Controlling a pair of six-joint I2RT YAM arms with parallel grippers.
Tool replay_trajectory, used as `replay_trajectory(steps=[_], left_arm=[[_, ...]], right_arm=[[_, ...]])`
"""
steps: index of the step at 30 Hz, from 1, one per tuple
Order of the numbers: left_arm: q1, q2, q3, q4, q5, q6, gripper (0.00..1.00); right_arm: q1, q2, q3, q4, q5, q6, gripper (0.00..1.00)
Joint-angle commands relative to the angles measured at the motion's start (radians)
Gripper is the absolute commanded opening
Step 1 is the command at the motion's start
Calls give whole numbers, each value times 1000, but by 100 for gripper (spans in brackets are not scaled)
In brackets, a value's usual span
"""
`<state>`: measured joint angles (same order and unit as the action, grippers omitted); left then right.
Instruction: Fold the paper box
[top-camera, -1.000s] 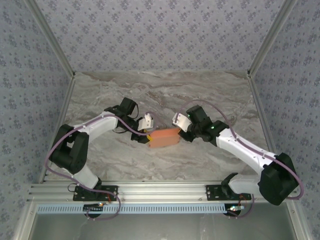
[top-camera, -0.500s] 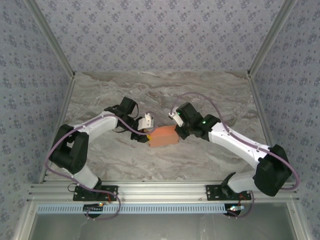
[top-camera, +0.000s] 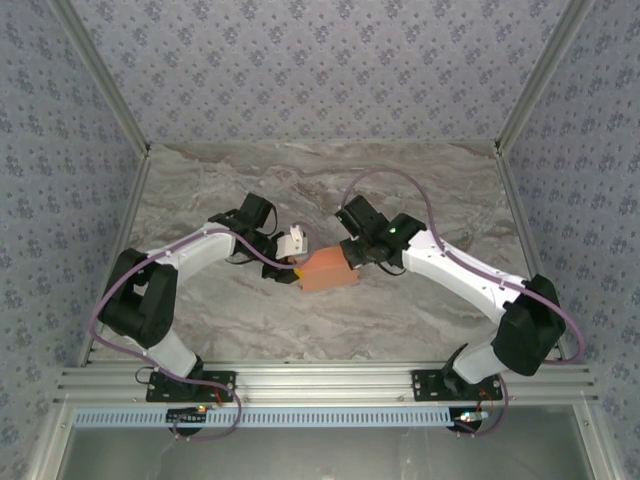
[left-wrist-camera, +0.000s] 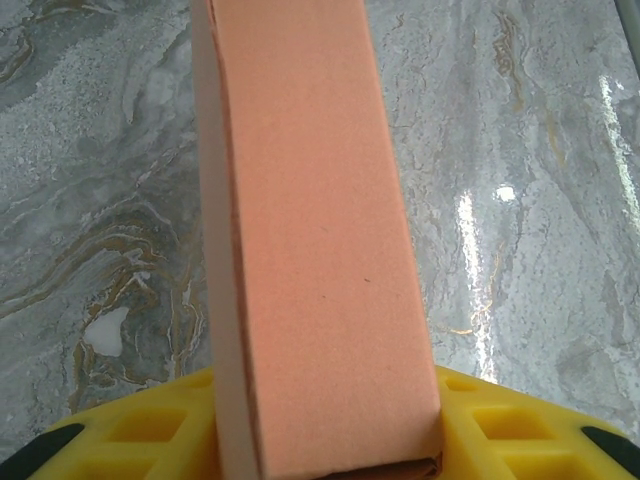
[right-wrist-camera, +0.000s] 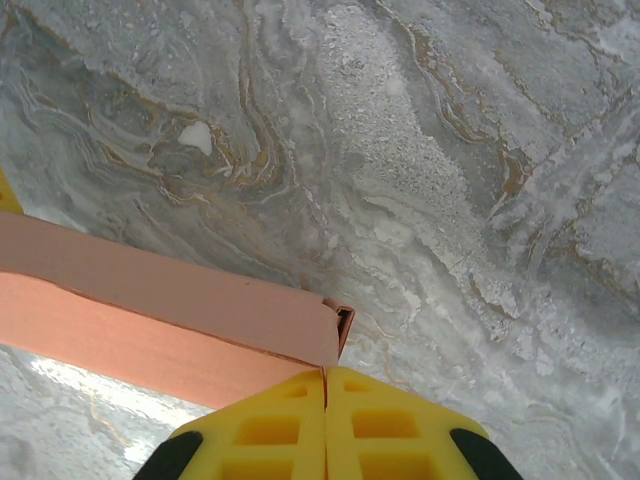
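Note:
The paper box (top-camera: 326, 272) is a small salmon-orange carton held just above the marble table (top-camera: 420, 180). My left gripper (top-camera: 297, 268) is shut on its left end. In the left wrist view the paper box (left-wrist-camera: 310, 230) runs away from the camera, clamped between the yellow fingers (left-wrist-camera: 510, 425) of the left gripper (left-wrist-camera: 330, 410). My right gripper (top-camera: 352, 256) is at the carton's right end. In the right wrist view its yellow jaws are pressed together with nothing between them, and the right gripper (right-wrist-camera: 326, 375) touches the paper box (right-wrist-camera: 150, 310) at its end corner, where a small flap opening shows.
Patterned walls enclose the table on three sides. An aluminium rail (top-camera: 320, 385) carrying both arm bases runs along the near edge. Bare marble lies behind and to both sides of the carton.
My right arm has swung left and in toward the carton's right end, and its jaws have closed. The carton has stayed in about the same place. The left arm has stayed put.

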<state>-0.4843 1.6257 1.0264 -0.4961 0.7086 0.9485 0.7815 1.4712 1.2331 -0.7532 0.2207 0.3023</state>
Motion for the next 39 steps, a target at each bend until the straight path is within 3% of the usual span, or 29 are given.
replay_trajectory(steps=[1, 21, 39], left_arm=[[-4, 0, 13, -4, -14, -15, 44], [-25, -17, 3, 13, -100, -37, 43], [-22, -11, 15, 14, -102, -63, 43]], right_arm=[[8, 14, 47, -63, -7, 113, 8], [-23, 41, 67, -103, -77, 218, 8], [-7, -60, -129, 37, 49, 187, 4]])
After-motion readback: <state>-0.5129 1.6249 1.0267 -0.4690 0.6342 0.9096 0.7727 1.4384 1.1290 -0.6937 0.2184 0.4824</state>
